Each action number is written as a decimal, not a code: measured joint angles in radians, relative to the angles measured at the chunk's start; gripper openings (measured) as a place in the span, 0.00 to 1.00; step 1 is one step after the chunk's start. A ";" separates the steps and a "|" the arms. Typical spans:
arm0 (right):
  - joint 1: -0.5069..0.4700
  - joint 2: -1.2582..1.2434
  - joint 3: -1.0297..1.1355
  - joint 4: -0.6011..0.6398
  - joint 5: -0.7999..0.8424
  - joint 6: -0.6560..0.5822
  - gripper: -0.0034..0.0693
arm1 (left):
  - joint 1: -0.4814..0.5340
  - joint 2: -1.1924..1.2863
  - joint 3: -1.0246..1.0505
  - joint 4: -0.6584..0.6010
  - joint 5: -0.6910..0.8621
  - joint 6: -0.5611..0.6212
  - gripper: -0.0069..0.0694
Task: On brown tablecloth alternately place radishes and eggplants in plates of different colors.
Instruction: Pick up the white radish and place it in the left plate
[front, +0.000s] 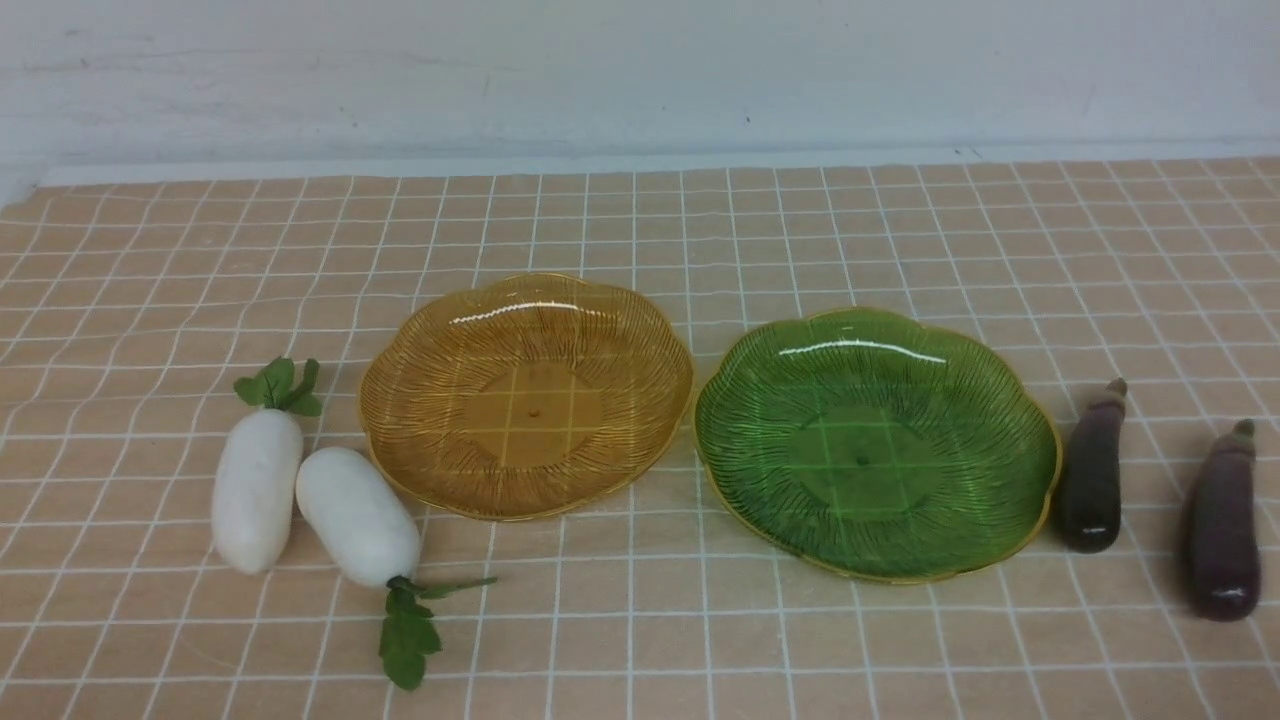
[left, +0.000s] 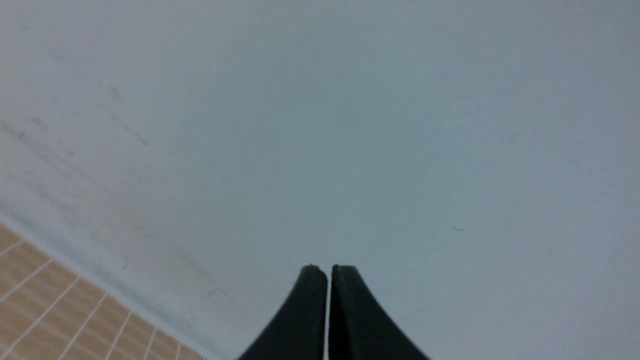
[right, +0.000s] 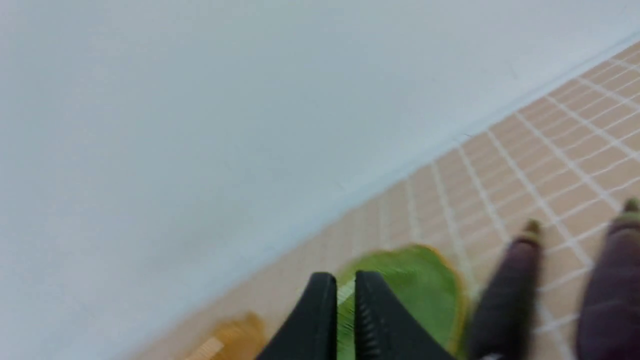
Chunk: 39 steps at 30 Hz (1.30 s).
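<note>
L gripper (left: 327, 270): black fingers pressed together, nothing btwn them, up off the cloth, w/ mostly pale wall behind and a corner of the checked cloth. R gripper (right: 346, 280): fingers almost together, only a thin slit, nothing in it. It hangs above the robot's right part of the table. Its cam is blurred.

Front view, nearest first. On the robot's left, the inner radish (front: 357, 515) lies tilted on the brown tablecloth (front: 640, 230), green top pointing toward the robot. Its far end is just beside the amber plate (front: 430, 400); can't tell if touching. The outer radish (front: 256, 490) lies alongside it, further left, green top at the far end. The two seem to touch at the sides.

On the robot's right, the outer eggplant (front: 1222, 525) sits a bit nearer than the inner eggplant (front: 1090, 470). Both are lengthwise w/ stem caps at the far end, apart from each other. The inner one is just beside the green plate (front: 760, 440) rim.

Mid-table, the plates sit side by side, amber left, green right and slightly nearer. Rims all but meet; can't tell if they touch. All 4 veg are on the cloth, none on a plate yet.

Beyond the plates is more cloth, then a pale strip at the cloth's back edge, then the whitish wall (front: 640, 70).
</note>
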 joint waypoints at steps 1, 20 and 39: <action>0.000 0.000 0.000 0.046 -0.019 0.011 0.11 | 0.000 0.039 -0.053 0.011 0.052 0.031 0.09; 0.000 0.015 -0.210 0.138 0.379 -0.118 0.11 | 0.000 1.132 -0.674 0.551 1.007 -0.017 0.09; 0.000 0.424 -0.624 0.143 0.921 -0.489 0.11 | 0.140 1.575 -1.034 0.615 1.025 -0.046 0.12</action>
